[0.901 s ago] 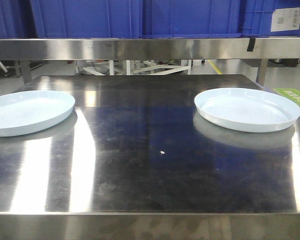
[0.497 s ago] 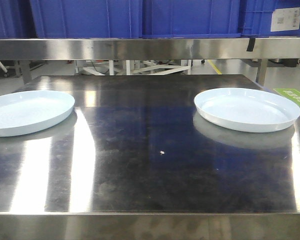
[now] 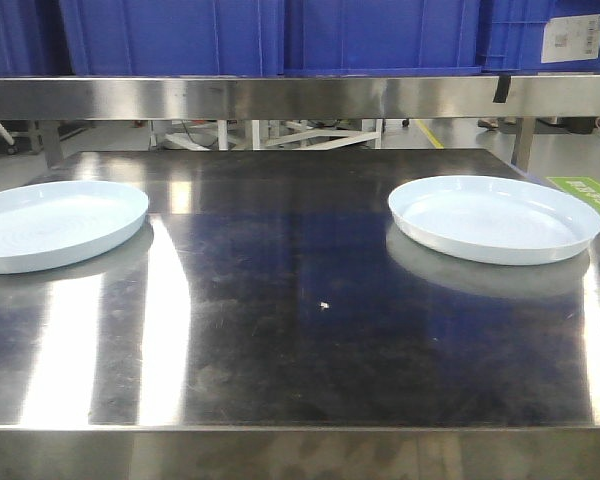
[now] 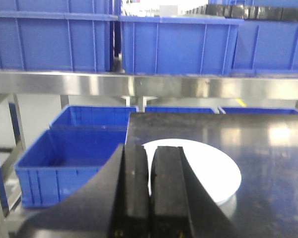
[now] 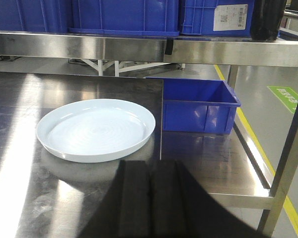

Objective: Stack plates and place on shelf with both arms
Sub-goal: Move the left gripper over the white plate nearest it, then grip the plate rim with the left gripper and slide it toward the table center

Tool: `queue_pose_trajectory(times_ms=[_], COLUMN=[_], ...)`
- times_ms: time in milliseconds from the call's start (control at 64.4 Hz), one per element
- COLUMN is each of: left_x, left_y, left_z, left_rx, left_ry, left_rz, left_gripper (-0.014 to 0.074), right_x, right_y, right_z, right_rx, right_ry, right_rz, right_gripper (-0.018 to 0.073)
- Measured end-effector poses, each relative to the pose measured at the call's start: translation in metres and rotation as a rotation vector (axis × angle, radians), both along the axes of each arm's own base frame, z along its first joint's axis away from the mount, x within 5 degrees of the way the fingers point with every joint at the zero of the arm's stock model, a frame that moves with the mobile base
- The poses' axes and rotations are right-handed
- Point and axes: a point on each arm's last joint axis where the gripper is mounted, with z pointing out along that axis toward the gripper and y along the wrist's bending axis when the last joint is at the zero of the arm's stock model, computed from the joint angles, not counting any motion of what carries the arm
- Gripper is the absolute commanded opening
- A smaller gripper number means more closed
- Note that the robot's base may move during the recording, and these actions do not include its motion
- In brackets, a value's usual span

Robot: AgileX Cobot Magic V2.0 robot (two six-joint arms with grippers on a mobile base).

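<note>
Left plate (image 3: pixel 50 225) lies flat on the steel tabletop (image 3: pixel 300 340) at its left side, cut off by the edge of the front view, and the right plate (image 3: pixel 495 218) lies flat at the right side, well apart from it, with a tiny white speck (image 3: pixel 324 304) on the bare steel between them. In the left wrist view the left gripper (image 4: pixel 150 161) has its two black fingers (image 4: pixel 135 188) pressed together with nothing between them, and the left plate (image 4: pixel 208 171) sits just beyond the fingertips and off to the right, its near left part hidden behind them; whether they touch it cannot be told. In the right wrist view the right gripper (image 5: pixel 150 171) is likewise closed on nothing, only a thin seam showing between its fingers, and the right plate (image 5: pixel 97 129) lies ahead and to the left, apart from the tips. Both plates are round, shallow, glossy and very pale blue-white, with low upturned rims and faint concentric rings on their flat bottoms. Behind the table runs the shelf rail (image 3: pixel 280 97) of brushed steel, with blue crates (image 3: pixel 380 35) standing on it
</note>
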Motion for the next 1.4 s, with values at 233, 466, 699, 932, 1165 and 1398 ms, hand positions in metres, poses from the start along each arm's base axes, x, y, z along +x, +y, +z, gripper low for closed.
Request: queue_pose_trajectory(times_ms=[233,466,699,932,1165,1398], left_x=[0.027,0.079,0.144,0.206,0.261,0.297], left_y=[-0.003,-0.005,-0.011,-0.004,0.008,0.008], left_z=[0.025,0.036,0.034,0.028,0.017,0.010], left_rx=[0.013,0.022,-0.015,-0.052,-0.076,-0.078], left_ry=[0.218,0.426,0.649,0.832,1.043,1.137], left_rz=[-0.014,-0.015,-0.024,0.006,0.011,-0.009], left_gripper=[0.0083,0.0083,0.0082,0.0082,0.0115,0.0361], right_x=[0.000,0.000,0.000,0.000,0.000,0.000], right_y=[0.000,0.000,0.000,0.000,0.000,0.000], right_z=[0.000,0.000,0.000,0.000,0.000,0.000], right_rx=[0.000,0.000,0.000,0.000,0.000,0.000], right_ry=[0.000,0.000,0.000,0.000,0.000,0.000], right_rz=[0.000,0.000,0.000,0.000,0.000,0.000], right_gripper=[0.0053,0.0053,0.0053,0.0053,0.0053,0.0053])
